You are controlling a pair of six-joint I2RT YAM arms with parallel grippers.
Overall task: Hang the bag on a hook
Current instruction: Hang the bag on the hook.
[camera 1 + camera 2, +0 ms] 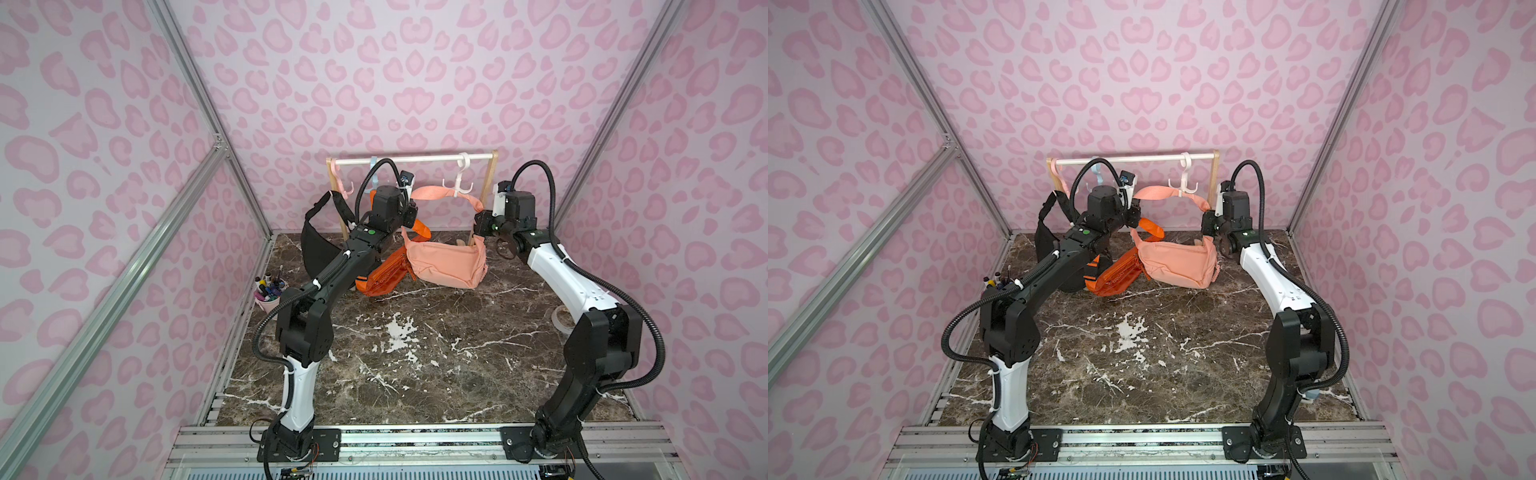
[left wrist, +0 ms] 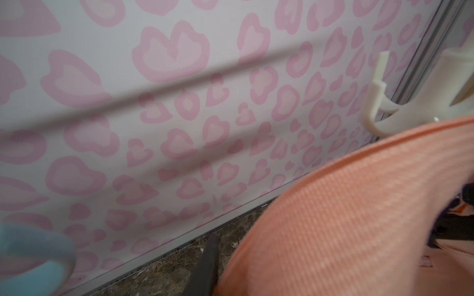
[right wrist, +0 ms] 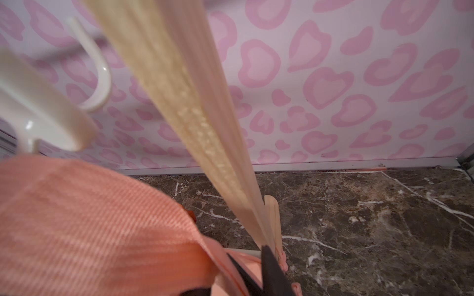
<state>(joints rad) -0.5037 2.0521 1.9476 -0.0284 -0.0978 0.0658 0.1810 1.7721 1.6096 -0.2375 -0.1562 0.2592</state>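
The peach bag (image 1: pixel 446 259) (image 1: pixel 1177 264) sags low under the rack, its wide peach strap (image 1: pixel 436 192) (image 2: pixel 346 217) (image 3: pixel 89 217) draped over the white hook (image 1: pixel 458 183) (image 1: pixel 1182 183) (image 2: pixel 379 110) (image 3: pixel 51 115). My left gripper (image 1: pixel 413 203) (image 1: pixel 1136 205) is at the strap's left end. One dark finger (image 2: pixel 206 261) stands off to the side of the strap; the other is hidden. My right gripper (image 1: pixel 480 216) (image 1: pixel 1206 218) (image 3: pixel 233 282) is at the strap's right end, fingers apart with the strap between them.
The rack's white rail (image 1: pixel 415 160) spans two wooden posts, the right post (image 3: pixel 192 115) close to my right gripper. A black bag (image 1: pixel 318 245) hangs on a pink hook (image 1: pixel 343 189). An orange bag (image 1: pixel 384 274) leans beneath a blue hook (image 2: pixel 38 256). Pen cup (image 1: pixel 270 293) left, tape roll (image 1: pixel 561 318) right.
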